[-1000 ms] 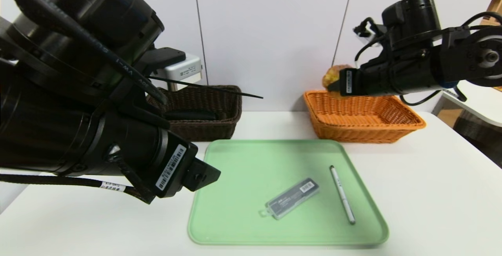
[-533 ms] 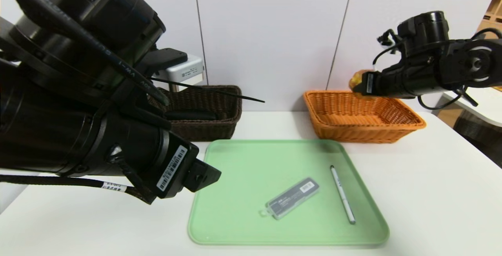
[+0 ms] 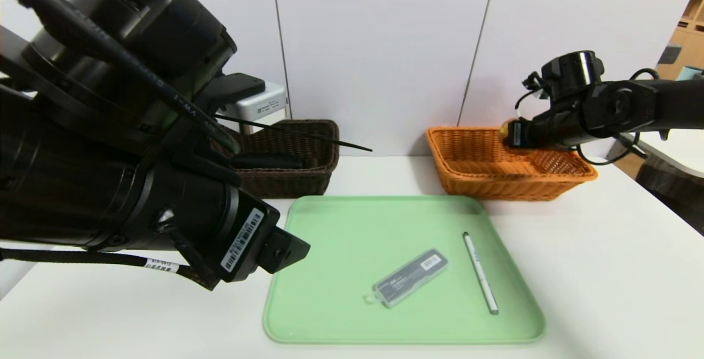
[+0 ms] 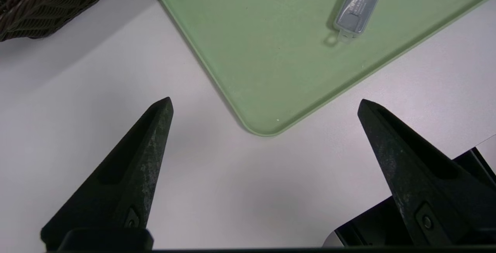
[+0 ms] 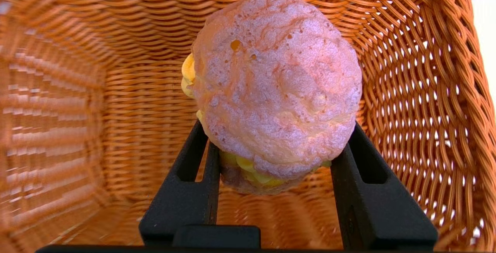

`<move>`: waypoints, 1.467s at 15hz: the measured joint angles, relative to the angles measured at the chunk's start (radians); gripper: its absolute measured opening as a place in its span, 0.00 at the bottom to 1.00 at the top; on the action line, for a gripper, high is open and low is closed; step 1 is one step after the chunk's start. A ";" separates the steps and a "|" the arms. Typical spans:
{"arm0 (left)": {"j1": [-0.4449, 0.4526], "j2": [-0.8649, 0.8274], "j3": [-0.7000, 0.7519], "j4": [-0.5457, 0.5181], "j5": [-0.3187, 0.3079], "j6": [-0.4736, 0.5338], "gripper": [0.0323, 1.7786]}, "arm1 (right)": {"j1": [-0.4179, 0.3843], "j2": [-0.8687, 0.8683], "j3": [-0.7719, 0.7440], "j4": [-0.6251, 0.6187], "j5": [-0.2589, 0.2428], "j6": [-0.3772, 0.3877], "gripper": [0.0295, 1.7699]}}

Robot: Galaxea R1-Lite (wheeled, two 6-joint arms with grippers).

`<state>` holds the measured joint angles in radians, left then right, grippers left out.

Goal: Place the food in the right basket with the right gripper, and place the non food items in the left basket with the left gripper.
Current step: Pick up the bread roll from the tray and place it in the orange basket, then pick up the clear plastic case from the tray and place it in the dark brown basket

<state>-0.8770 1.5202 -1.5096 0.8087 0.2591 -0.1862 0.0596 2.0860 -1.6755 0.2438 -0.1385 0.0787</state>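
Bun (image 5: pixel 273 86) clamped in right gripper (image 5: pixel 273 167) hangs inside orange basket (image 3: pixel 566 175) at 2 o'clock from tray (image 3: pixel 330 293); next: release; left gripper (image 4: pixel 265 105), spread empty, then takes case (image 3: pixel 410 277) and pen (image 3: pixel 479 272).

The right tool (image 5: pixel 273 156) holds a small round bun (image 5: pixel 277 86) between its two black fingers (image 5: pixel 186 195), one on each side of it. The bun has a pinkish-brown cracked crust and yellow filling at its middle. Behind and around it is the inside of the orange wicker basket (image 5: pixel 418 90), with its woven walls and floor.
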 joint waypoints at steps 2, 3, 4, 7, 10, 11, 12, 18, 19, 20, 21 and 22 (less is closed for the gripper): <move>0.001 0.003 0.002 -0.001 -0.001 -0.003 0.95 | -0.008 0.029 -0.017 0.003 0.000 -0.021 0.44; 0.001 0.005 0.003 -0.001 -0.001 -0.003 0.95 | -0.011 0.040 -0.023 0.005 0.000 -0.024 0.51; 0.001 0.007 0.003 -0.001 -0.001 -0.003 0.95 | -0.014 0.047 -0.027 0.005 0.001 -0.026 0.56; 0.001 0.018 0.001 -0.012 -0.001 -0.003 0.95 | -0.017 0.058 -0.032 0.005 0.006 -0.026 0.69; 0.001 0.023 0.000 -0.016 -0.002 -0.003 0.95 | -0.019 0.059 -0.032 0.017 0.015 -0.025 0.78; 0.001 0.024 0.000 -0.016 -0.001 -0.002 0.95 | -0.019 0.057 -0.033 0.033 0.020 -0.024 0.80; 0.001 0.024 0.000 -0.016 0.000 -0.003 0.95 | -0.019 0.055 -0.034 0.043 0.024 -0.023 0.82; 0.001 0.016 0.000 -0.015 0.000 -0.003 0.95 | -0.016 0.009 -0.041 0.093 0.077 0.006 0.90; 0.001 0.014 0.000 -0.015 0.001 -0.004 0.95 | -0.016 -0.016 -0.047 0.120 0.117 0.026 0.91; 0.001 0.014 0.000 -0.015 0.001 -0.005 0.95 | -0.015 -0.045 -0.052 0.153 0.152 0.048 0.91; 0.002 0.015 0.000 -0.016 0.002 -0.005 0.95 | -0.015 -0.074 -0.054 0.178 0.168 0.060 0.92; 0.003 0.019 0.000 -0.020 0.002 -0.005 0.95 | -0.015 -0.104 -0.054 0.199 0.174 0.066 0.93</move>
<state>-0.8745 1.5389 -1.5096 0.7883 0.2611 -0.1915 0.0447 1.9819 -1.7294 0.4430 0.0360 0.1447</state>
